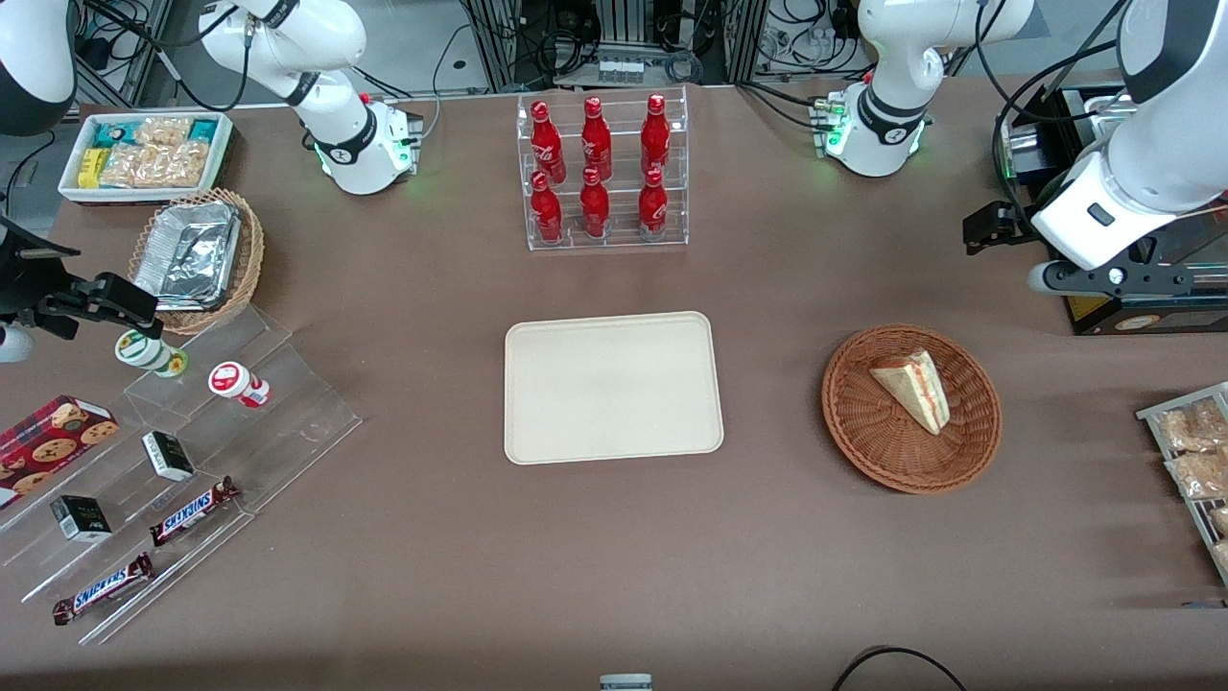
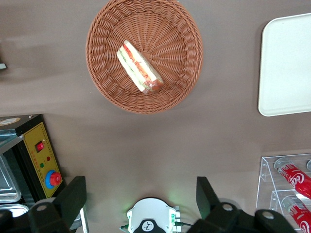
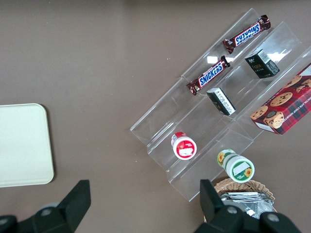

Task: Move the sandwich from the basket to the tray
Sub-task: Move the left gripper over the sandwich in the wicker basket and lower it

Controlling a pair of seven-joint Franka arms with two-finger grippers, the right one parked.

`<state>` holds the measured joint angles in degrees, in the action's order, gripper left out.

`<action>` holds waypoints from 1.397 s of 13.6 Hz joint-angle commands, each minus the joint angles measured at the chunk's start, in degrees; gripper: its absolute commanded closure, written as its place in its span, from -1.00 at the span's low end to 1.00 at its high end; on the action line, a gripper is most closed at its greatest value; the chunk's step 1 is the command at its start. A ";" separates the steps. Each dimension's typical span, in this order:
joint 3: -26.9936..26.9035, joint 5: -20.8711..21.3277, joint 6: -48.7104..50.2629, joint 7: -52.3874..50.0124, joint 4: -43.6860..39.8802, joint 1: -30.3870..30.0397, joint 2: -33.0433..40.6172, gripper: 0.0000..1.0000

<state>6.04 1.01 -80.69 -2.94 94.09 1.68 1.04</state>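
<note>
brown table [image 1: 432, 576]: tray [image 1: 613, 386] centre; basket [image 1: 911, 408] beside it; bottle rack [image 1: 604, 173] farther from camera; gripper [image 2: 141, 196] above, fingers spread

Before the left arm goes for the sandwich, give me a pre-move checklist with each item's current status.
1. Sandwich lying in the basket, uncovered: ok.
2. End effector open, holding nothing: ok.
3. End effector raised above the table, farther from the front camera than the basket, not yet over the sandwich: ok.
4. Tray bare, ready to receive: ok.
5. Table stretch between basket and tray free of objects: ok.
6. Sandwich's exact lean against the basket wall: cannot tell.
</note>
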 commanded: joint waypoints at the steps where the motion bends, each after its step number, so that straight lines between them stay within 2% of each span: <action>1: -0.50 1.27 -0.07 1.27 -0.40 -0.27 0.19 -1.00; 4: -0.50 1.89 -1.04 1.44 1.08 -0.27 -1.13 -1.00; 7: -0.42 1.89 -6.39 3.20 6.17 0.08 -1.22 -1.00; 11: -0.42 1.89 -20.17 3.20 18.46 0.25 -0.61 -1.00; 16: -0.76 1.89 -36.25 2.24 29.10 -0.45 -1.13 -1.00; 19: -0.77 1.89 -40.15 -5.82 31.07 -0.98 -2.36 -1.00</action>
<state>5.24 2.24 -118.88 -3.86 123.87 0.92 -1.61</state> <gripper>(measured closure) 0.000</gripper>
